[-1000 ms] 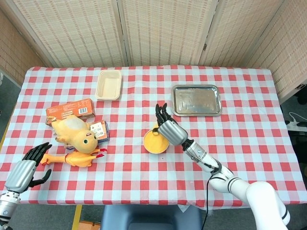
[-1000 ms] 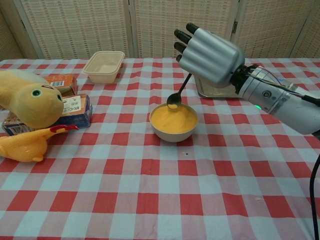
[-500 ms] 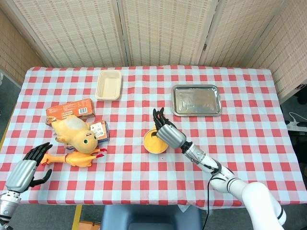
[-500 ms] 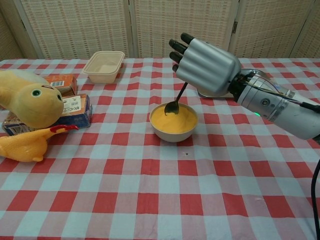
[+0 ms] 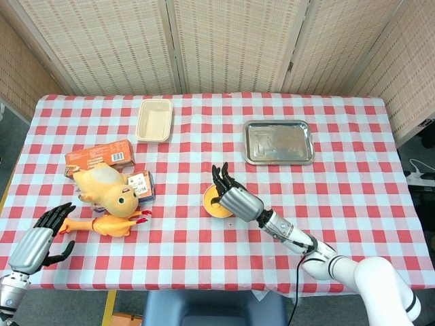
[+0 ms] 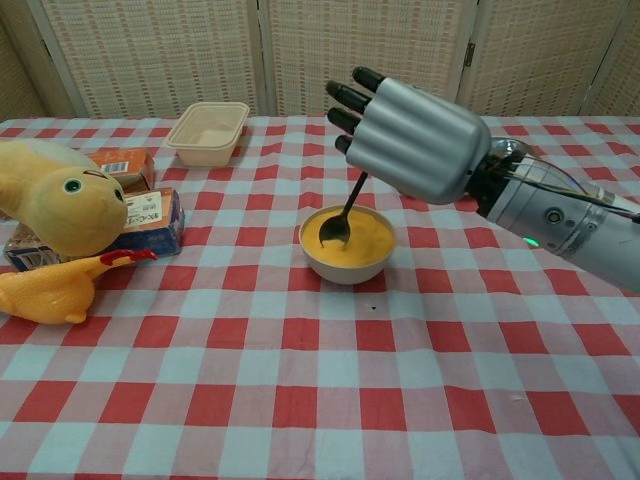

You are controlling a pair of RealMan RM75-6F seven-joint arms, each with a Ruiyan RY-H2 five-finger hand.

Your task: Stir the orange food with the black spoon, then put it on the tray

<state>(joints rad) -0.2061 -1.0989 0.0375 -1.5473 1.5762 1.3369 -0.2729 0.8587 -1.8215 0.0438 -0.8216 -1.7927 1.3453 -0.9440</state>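
We log counter (image 5: pixel 353 204): red-white checked cloth, soft, flat. Metal tray (image 5: pixel 279 142) upper right of centre in head view, shiny, shallow, rectangular, well apart from bowl.

Right robot hand (image 6: pixel 415 138) over bowl, fingers closed round black spoon (image 6: pixel 342 216); left robot hand (image 5: pixel 41 237) far lower left, fingers spread, holding nothing.

Bowl (image 6: pixel 347 262) round, pale; orange food (image 6: pixel 362 234) smooth, mounded. Spoon thin, glossy, long axis tilted, scoop down in food; tray lies beyond, up-right of hand.
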